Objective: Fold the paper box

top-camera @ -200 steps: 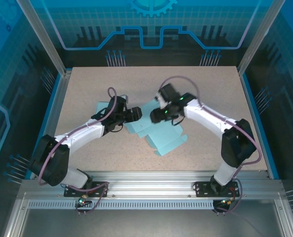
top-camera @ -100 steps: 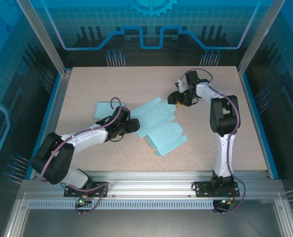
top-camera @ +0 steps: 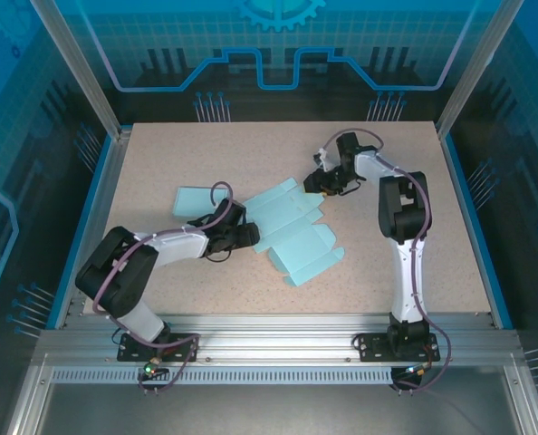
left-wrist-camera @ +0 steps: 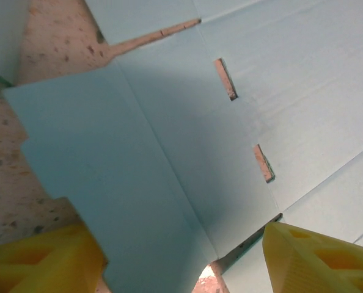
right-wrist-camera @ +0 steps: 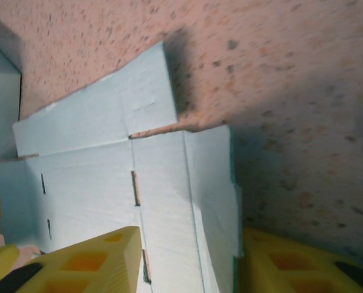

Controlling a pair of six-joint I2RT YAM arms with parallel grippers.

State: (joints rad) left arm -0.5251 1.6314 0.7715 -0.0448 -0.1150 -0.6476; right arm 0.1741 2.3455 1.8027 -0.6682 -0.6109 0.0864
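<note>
The paper box [top-camera: 292, 240] lies unfolded and flat, a pale blue sheet with creases and slots, in the middle of the table. My left gripper [top-camera: 248, 235] sits low at its left edge. In the left wrist view the left gripper [left-wrist-camera: 181, 268] is open, its yellow fingers [left-wrist-camera: 41, 262] set wide on either side of a slightly lifted flap of the box [left-wrist-camera: 169, 152]. My right gripper [top-camera: 314, 183] is at the box's far right corner. In the right wrist view the right gripper [right-wrist-camera: 190, 268] stands open astride the edge flap of the box [right-wrist-camera: 163, 201], one finger [right-wrist-camera: 291, 265] against the flap's outer edge.
A pale blue flap of the box lies on the speckled table [top-camera: 160, 154] just left of the box's middle, behind the left arm. Aluminium frame posts and blue walls ring the table. The near rail [top-camera: 269, 326] carries both arm bases.
The right arm swung from over the box's middle out to its far right corner, and its jaws narrowed. The left gripper dropped nearer along the box's left edge and closed a little.
</note>
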